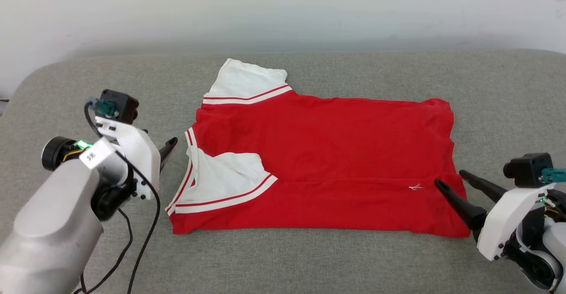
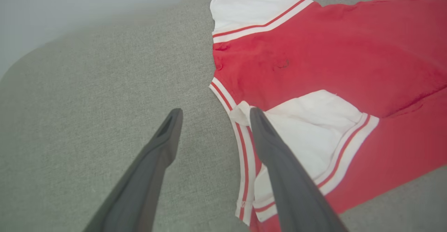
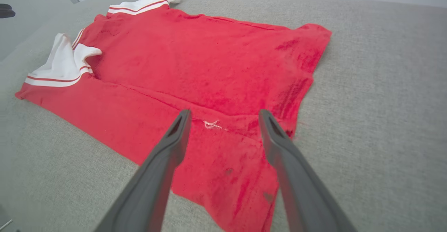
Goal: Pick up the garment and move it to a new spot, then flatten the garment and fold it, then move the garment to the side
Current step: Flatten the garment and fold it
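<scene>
The garment (image 1: 318, 152) is a red T-shirt with white sleeves, spread on the grey padded surface with its collar to the left and its hem to the right. Its near long edge is folded inward, so the near white sleeve (image 1: 230, 174) lies on top of the red body. My left gripper (image 1: 170, 148) hovers open at the collar end; in the left wrist view one finger is over the striped collar (image 2: 244, 144) and the gripper (image 2: 215, 110) holds nothing. My right gripper (image 1: 449, 177) is open over the hem corner, its fingers either side of the white hem mark (image 3: 211, 124).
The grey padded surface (image 1: 88, 86) runs wide around the shirt, with rounded corners at the back left. A pale wall (image 1: 283, 11) stands behind it. A black cable (image 1: 146, 236) hangs from my left wrist.
</scene>
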You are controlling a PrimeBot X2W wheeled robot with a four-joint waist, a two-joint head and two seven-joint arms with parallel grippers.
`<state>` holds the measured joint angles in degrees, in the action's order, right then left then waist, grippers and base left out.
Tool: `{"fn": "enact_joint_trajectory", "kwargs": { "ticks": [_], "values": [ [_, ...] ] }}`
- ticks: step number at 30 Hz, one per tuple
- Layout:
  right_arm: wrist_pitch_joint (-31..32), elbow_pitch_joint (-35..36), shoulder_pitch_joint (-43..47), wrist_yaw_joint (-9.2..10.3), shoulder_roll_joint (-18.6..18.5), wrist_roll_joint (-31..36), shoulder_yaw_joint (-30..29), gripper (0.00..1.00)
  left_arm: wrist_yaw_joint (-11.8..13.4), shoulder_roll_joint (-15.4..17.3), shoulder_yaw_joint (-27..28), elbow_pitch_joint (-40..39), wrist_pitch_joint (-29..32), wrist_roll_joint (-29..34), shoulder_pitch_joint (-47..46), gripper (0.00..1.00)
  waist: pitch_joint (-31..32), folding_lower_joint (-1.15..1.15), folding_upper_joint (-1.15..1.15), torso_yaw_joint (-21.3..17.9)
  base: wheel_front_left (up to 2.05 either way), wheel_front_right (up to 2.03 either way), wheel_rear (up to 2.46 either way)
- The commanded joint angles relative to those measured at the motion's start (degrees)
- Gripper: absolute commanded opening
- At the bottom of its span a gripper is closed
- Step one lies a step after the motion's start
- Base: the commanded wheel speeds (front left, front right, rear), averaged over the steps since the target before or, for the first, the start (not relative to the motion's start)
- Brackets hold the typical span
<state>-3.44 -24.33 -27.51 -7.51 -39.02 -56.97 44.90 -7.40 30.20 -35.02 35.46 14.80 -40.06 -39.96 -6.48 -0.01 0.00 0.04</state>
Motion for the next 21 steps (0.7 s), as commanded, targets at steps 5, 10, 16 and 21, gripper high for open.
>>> {"fn": "enact_joint_trajectory", "kwargs": {
  "ticks": [5,10,16,21],
  "values": [
    [2.2,1.4,2.0,0.05,0.2,0.7,-1.3,1.0,0.0,2.3,-2.4,-4.3,15.1,-6.4,-1.3,1.0,0.5,0.01,0.0,0.3,0.0,0.0,0.0],
    [3.7,2.6,2.8,0.05,0.9,1.3,-2.5,1.0,0.0,3.5,-4.2,-5.9,26.0,-10.6,-1.1,1.0,0.2,0.01,0.0,-0.1,0.0,0.0,0.0],
    [5.1,3.9,2.8,0.05,1.3,2.0,-3.8,1.0,0.3,3.7,-6.3,-6.1,32.5,-11.9,0.3,1.0,-1.2,0.01,0.0,-1.2,0.0,0.0,0.0],
    [6.0,4.7,2.1,0.05,1.9,2.9,-4.5,1.0,0.8,3.0,-7.2,-4.1,32.8,-11.8,1.8,1.0,-2.8,0.01,0.0,-2.3,0.0,0.0,0.0]
  ]
}}
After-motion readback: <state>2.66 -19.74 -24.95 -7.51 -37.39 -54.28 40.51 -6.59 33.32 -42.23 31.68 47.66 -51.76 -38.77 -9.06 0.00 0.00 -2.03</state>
